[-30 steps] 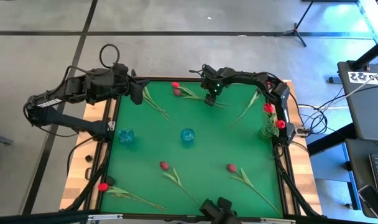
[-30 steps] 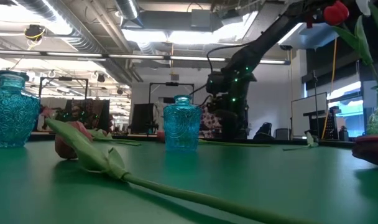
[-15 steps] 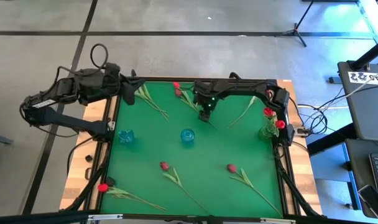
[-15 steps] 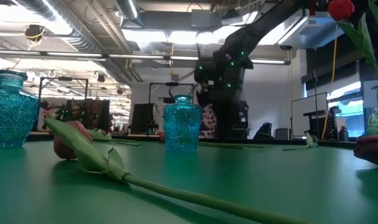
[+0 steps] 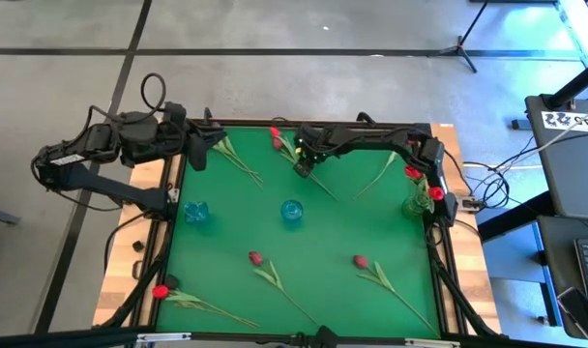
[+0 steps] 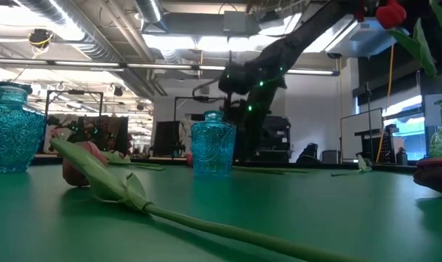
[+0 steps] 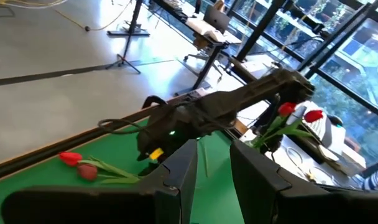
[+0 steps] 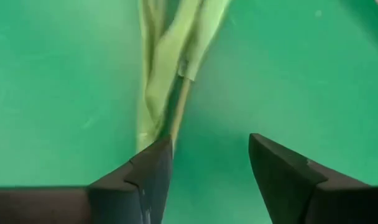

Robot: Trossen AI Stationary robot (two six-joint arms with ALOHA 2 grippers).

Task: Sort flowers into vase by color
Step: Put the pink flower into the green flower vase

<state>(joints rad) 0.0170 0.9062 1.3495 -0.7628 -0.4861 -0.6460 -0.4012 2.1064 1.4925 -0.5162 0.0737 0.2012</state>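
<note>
The right gripper (image 8: 204, 165), jaws apart and empty, hovers over a tulip stem (image 8: 176, 74) lying flat near the green tabletop (image 5: 323, 232) far edge; off-centre, it risks pinching leaves only

A robotics lab or open workshop hall: exposed ceiling ducts (image 6: 97, 29) and strip lights (image 6: 206, 44) fill the top of the low view, a polished concrete floor (image 5: 304, 87) surrounds the green table (image 5: 323, 222), and a tripod (image 5: 463, 43) stands upper right.
</note>
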